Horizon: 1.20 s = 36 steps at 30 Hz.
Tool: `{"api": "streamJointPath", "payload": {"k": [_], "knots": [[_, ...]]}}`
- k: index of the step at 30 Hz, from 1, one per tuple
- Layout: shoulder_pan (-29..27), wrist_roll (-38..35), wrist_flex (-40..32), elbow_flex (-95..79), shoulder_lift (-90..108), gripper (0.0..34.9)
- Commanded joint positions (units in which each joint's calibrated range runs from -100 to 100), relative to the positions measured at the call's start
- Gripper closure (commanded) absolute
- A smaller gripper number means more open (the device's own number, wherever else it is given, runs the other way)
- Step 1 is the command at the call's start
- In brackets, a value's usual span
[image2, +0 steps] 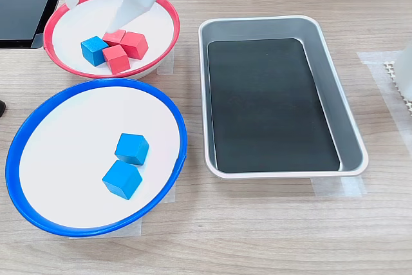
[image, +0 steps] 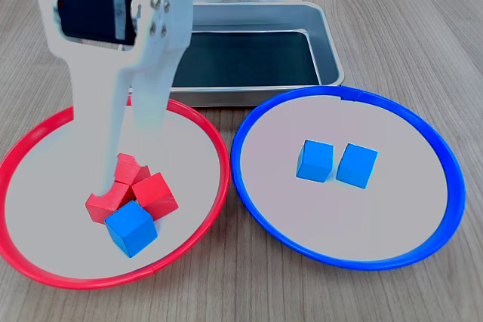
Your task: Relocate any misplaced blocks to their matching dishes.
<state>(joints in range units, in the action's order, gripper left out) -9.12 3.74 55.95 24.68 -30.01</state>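
pincer (image: 113,175): mine, white, down inside the red-rimmed dish (image: 198,122); tips at the red pile. Fingers spread, not pressed together, but can't tell if it's pinching anything. The fingers read as one pale blade in the first exterior view.
red cubes (image: 154,194): three, clustered in the red-rimmed dish, touching each other. Already home, nothing red is misplaced.
misplaced blue cube (image: 131,228): sits in the red-rimmed dish, touching the red pile on its near side in the first exterior view, on the second exterior view's left of the pile (image2: 94,50).
blue-rimmed dish (image: 423,130): holds two blue cubes (image: 315,160), side by side, nearly touching. Bare floor around them, room for a third.
metal tray (image: 328,43): empty, dark bottom, behind both dishes in the first exterior view. Not part of the job.
counter (image: 423,20): wood grain, carries everything.
step in hand: my guess, red sorting done; blue cube is the only one left to move.
next move: shift tips off the reds and over the blue cube, spread, close on its flat sides without dragging the reds, lift clear of the rim, carry across to the blue-rimmed dish.
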Motion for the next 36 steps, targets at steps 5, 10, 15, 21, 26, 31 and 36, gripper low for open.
{"api": "streamJointPath", "payload": {"k": [5, 10, 15, 21, 26, 31, 36], "knots": [[3.14, 5.62, 3.93, 10.05, -3.98, 17.7], [3.04, 7.62, 5.33, 12.5, -6.88, 17.2], [2.01, 8.5, 5.0, 13.23, -8.41, 16.6], [0.5, 8.69, 5.0, 14.69, -10.03, 16.2], [-0.16, 8.74, 3.93, 16.24, -11.83, 16.3], [0.13, 9.08, 3.27, 16.51, -12.42, 16.1], [1.16, 9.47, 3.6, 16.6, -11.91, 16.2]]}}
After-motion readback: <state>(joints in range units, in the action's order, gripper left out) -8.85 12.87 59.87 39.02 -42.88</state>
